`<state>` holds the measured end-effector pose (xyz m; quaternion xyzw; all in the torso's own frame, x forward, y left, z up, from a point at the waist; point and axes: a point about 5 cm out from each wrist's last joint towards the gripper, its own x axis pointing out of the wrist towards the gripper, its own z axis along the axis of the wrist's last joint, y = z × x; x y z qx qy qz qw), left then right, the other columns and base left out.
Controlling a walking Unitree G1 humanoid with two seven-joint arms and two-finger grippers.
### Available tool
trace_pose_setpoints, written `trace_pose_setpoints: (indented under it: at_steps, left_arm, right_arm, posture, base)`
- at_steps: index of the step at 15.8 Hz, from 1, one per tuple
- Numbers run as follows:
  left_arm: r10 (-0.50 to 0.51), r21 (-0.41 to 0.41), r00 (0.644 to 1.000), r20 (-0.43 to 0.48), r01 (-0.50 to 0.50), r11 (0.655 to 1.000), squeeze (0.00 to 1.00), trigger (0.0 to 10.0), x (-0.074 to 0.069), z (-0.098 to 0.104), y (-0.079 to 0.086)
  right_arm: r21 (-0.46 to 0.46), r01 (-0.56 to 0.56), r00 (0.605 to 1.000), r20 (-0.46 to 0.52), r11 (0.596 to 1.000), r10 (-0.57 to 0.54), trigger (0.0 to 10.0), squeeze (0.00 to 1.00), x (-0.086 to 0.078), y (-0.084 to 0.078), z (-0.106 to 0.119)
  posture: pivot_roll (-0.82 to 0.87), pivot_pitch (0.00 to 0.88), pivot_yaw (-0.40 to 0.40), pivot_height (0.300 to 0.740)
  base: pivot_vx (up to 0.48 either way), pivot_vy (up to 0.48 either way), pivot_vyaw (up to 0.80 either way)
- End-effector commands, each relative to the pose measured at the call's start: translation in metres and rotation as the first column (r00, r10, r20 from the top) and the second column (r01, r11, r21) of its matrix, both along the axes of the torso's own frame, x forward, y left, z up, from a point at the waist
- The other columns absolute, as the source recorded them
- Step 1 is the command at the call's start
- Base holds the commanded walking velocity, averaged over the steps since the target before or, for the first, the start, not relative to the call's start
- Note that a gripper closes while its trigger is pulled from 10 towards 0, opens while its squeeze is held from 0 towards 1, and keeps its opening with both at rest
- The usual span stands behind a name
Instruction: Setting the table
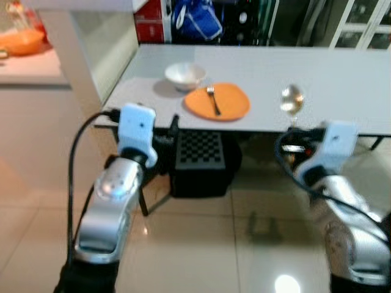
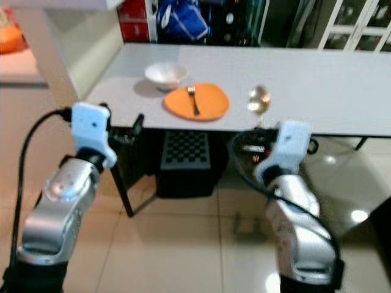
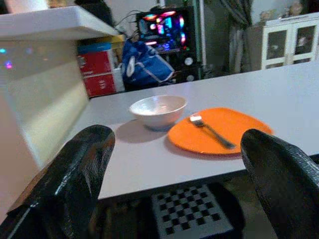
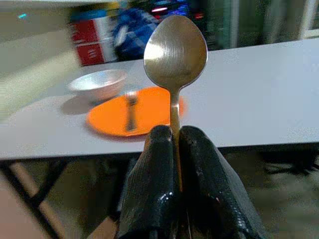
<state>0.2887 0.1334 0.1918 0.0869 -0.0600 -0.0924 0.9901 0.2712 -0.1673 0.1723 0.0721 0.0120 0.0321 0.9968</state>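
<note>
An orange plate (image 1: 218, 101) lies near the front edge of the grey table (image 1: 342, 79), with a fork (image 1: 213, 100) resting on it. A white bowl (image 1: 185, 75) stands just behind the plate to its left. My right gripper (image 4: 173, 137) is shut on the handle of a metal spoon (image 4: 175, 50), which stands upright with its bowl up, just before the table's front edge and right of the plate; the spoon (image 1: 292, 99) gleams there. My left gripper (image 3: 174, 199) is open, held low in front of the table edge, left of the plate, with nothing between its fingers.
A black checkered box (image 1: 200, 160) sits under the table. A white counter (image 1: 79, 55) stands at the left with an orange object (image 1: 21, 41) beyond it. Red boxes (image 1: 149, 24) and a blue bag (image 1: 197, 19) lie behind the table. Tiled floor stretches below.
</note>
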Motion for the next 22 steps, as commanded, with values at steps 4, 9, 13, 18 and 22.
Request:
trace_pose_setpoints:
  at_steps: [4, 9, 13, 18, 22]
  left_arm:
    - [0.002, 0.021, 1.0, 0.022, -0.002, 1.0, 0.0, 10.0, 0.0, 0.0, 0.0]
    - [-0.004, 0.019, 1.0, 0.025, 0.003, 1.0, 0.0, 10.0, -0.001, 0.0, 0.001]
    - [-0.011, 0.017, 1.0, 0.022, 0.01, 1.0, 0.0, 10.0, -0.001, -0.001, 0.001]
    - [-0.01, 0.018, 1.0, 0.021, 0.009, 1.0, 0.0, 10.0, -0.002, -0.001, 0.002]
    - [-0.017, 0.021, 1.0, 0.016, 0.017, 1.0, 0.0, 10.0, -0.002, -0.001, 0.002]
  right_arm:
    - [0.013, -0.028, 1.0, -0.005, 1.0, 0.028, 10.0, 0.0, 0.002, 0.003, 0.003]
    - [0.026, -0.057, 0.998, -0.022, 0.998, 0.058, 10.0, 0.0, 0.002, 0.007, 0.002]
    - [0.014, -0.07, 0.997, -0.02, 0.997, 0.07, 10.0, 0.0, 0.003, 0.009, 0.002]
    - [-0.028, -0.134, 0.99, -0.047, 0.991, 0.132, 10.0, 0.0, 0.0, 0.015, -0.002]
    - [-0.058, -0.125, 0.991, -0.064, 0.99, 0.121, 10.0, 0.0, 0.0, 0.015, -0.004]
  posture:
    - [-0.02, 0.0, -0.009, 0.74]
    - [-0.01, 0.0, -0.014, 0.74]
    - [-0.01, 0.0, -0.014, 0.74]
    - [-0.01, 0.0, -0.013, 0.74]
    - [-0.01, 0.0, -0.014, 0.74]
  base:
    - [0.0, 0.0, 0.0]
    - [0.331, 0.0, -0.25]
    - [0.357, 0.0, 0.0]
    - [0.363, 0.0, 0.0]
    - [0.358, 0.0, 0.51]
